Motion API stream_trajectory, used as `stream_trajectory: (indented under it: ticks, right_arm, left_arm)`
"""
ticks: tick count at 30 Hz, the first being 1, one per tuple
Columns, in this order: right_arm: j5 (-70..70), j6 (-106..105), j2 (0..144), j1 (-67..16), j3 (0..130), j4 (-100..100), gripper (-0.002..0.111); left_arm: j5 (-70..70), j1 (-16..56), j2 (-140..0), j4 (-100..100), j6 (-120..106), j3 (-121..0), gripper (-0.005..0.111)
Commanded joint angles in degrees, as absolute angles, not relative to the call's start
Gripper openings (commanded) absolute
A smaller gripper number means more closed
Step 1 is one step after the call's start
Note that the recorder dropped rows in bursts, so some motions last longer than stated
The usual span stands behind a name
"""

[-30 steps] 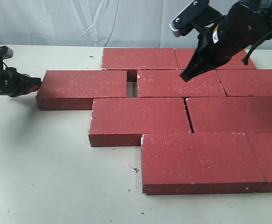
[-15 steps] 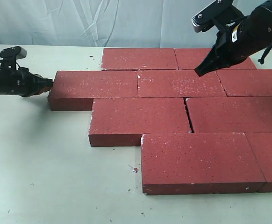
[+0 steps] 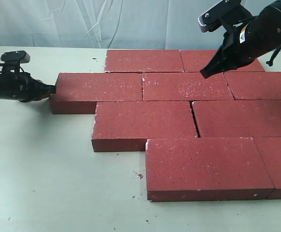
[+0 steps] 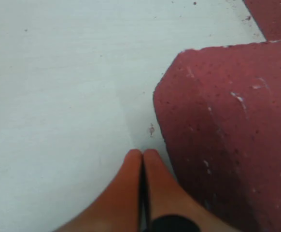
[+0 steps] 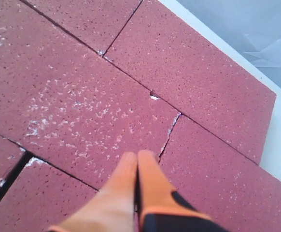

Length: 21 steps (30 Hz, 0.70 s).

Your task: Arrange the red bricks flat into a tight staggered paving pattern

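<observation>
The left gripper [image 3: 50, 89], fingers pressed together, is held low and level just beside the leftmost brick [image 3: 99, 87]. The right gripper [image 3: 205, 74], likewise closed, is angled down above the red bricks [image 3: 179, 125], which are laid in staggered rows on the table [image 3: 44, 174].

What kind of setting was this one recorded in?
Probably a lab or test bench, not a real paving site: the red bricks lie on a plain pale tabletop, with a wrinkled white sheet hung behind.
</observation>
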<state>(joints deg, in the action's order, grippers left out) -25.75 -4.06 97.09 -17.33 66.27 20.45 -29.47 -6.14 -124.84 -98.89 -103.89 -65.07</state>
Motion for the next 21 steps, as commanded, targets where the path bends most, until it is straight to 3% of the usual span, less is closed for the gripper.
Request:
stream_trajectory:
  ticks: [1,13,21]
  right_arm:
    - [-25.11,-3.95,96.63,-17.03,65.99,20.13,-0.001]
    - [-24.60,-3.95,96.63,-17.14,65.99,18.62,-0.001]
    - [-23.63,-3.95,96.63,-17.25,65.99,15.80,-0.001]
  left_arm:
    - [-26.31,-5.81,-124.96,-98.04,-104.03,-65.29,0.000]
    - [-15.84,-5.81,-117.82,-91.56,-99.77,-64.82,0.000]
    - [-21.64,-5.81,-109.52,-86.44,-96.97,-61.73,0.000]
